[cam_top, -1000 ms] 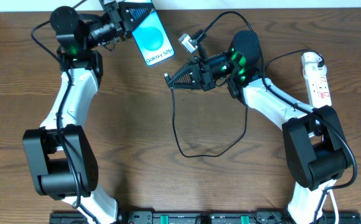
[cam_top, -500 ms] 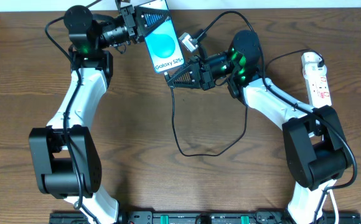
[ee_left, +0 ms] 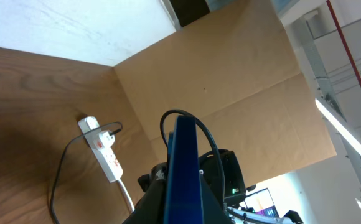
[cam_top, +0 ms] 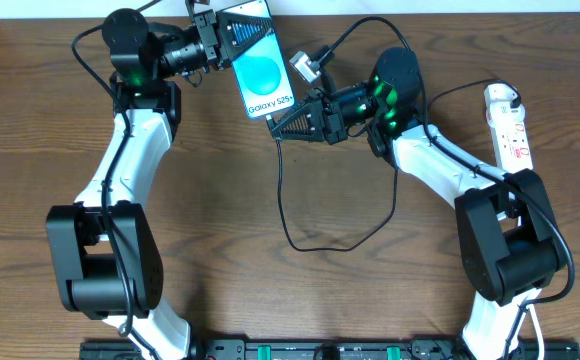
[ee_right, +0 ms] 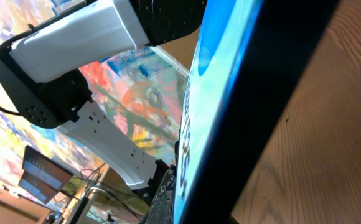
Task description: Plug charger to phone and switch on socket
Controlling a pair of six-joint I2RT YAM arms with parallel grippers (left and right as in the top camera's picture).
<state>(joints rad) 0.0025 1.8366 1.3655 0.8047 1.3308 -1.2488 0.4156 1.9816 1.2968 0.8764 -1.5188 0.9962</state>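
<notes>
Overhead, left pincer (cam_top: pixel 254 38) gripping phone (cam_top: pixel 261 80), right pincer (cam_top: pixel 278 130) gripping charger (cam_top: pixel 282 200)

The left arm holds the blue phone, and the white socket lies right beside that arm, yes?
No. The left gripper does hold the phone, but the socket lies beside the right arm instead; the overhead view shows it.

The slim blue phone (ee_left: pixel 183 174) is standing edge-on at 6 o'clock; the narrow white power strip (ee_left: pixel 104 156) is lying at 8 o'clock.
</notes>
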